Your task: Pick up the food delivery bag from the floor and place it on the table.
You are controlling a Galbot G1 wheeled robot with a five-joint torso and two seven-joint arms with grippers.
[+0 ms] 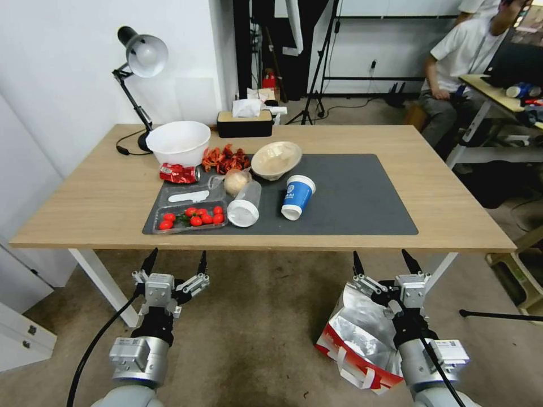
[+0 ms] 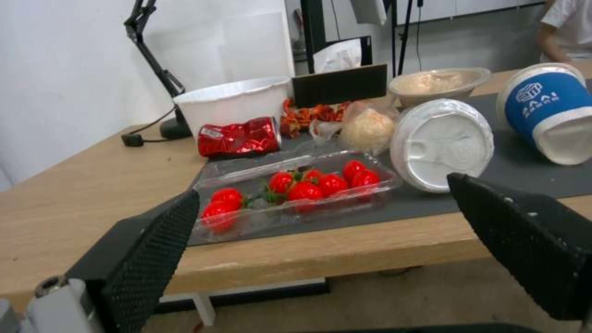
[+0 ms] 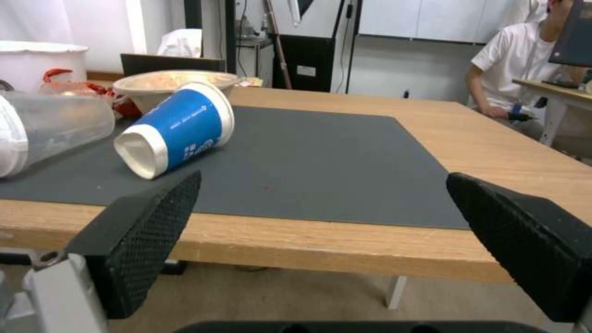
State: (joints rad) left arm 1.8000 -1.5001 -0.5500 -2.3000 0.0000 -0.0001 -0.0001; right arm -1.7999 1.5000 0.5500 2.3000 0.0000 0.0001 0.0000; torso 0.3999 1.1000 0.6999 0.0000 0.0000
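Right gripper: fingers spread wide, empty, pointing toward the near edge of the table, held above the food delivery bag and not touching it
Left gripper: fingers spread wide, empty, held in front of the near table edge, above bare floor
Food delivery bag: on the floor, beside the right arm, near the table's white leg; mouth open with the silver foil lining exposed; red-and-white outer face and flat white handles toward the robot
Table: light-wood top on white legs, dark grey mat across the middle
Mat, left part: clear plastic tray of cherry tomatoes, clear lidded cup on its side, blue paper cup on its side, beige bowl tilted
Mat, right part: bare surface in the right wrist view
Behind the tray: crushed red can, white bowl, red crayfish shells, black tissue box
Table rear left corner: black desk lamp, head turned toward the robot
Left wrist view: tomato tray just beyond the table edge, between the fingertips
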